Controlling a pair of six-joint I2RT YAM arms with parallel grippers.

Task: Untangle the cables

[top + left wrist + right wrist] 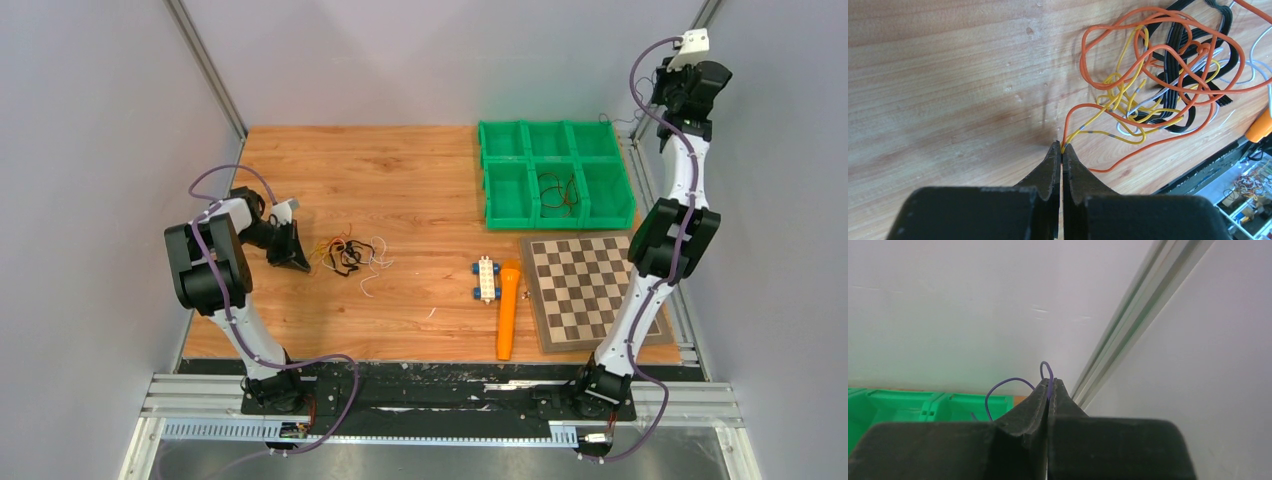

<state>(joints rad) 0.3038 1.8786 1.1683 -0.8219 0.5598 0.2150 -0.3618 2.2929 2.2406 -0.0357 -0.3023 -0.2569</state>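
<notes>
The cables (348, 253) lie as a small tangle of thin orange, yellow, black and white wires on the wooden table, left of centre. In the left wrist view the cables (1168, 75) spread ahead and to the right of my fingers. My left gripper (300, 262) sits low at the tangle's left edge. It (1062, 146) is shut, pinching a yellow and an orange strand at its tips. My right gripper (672, 92) is raised high at the back right corner. It (1049, 382) is shut on a thin purple wire (998, 390) that loops out to the left.
A green tray of bins (483, 170) stands at the back right, with red and black wires (558, 192) in one front compartment. A chessboard (585, 285), an orange tool (508, 308) and a white toy block with blue wheels (486, 279) lie right of centre.
</notes>
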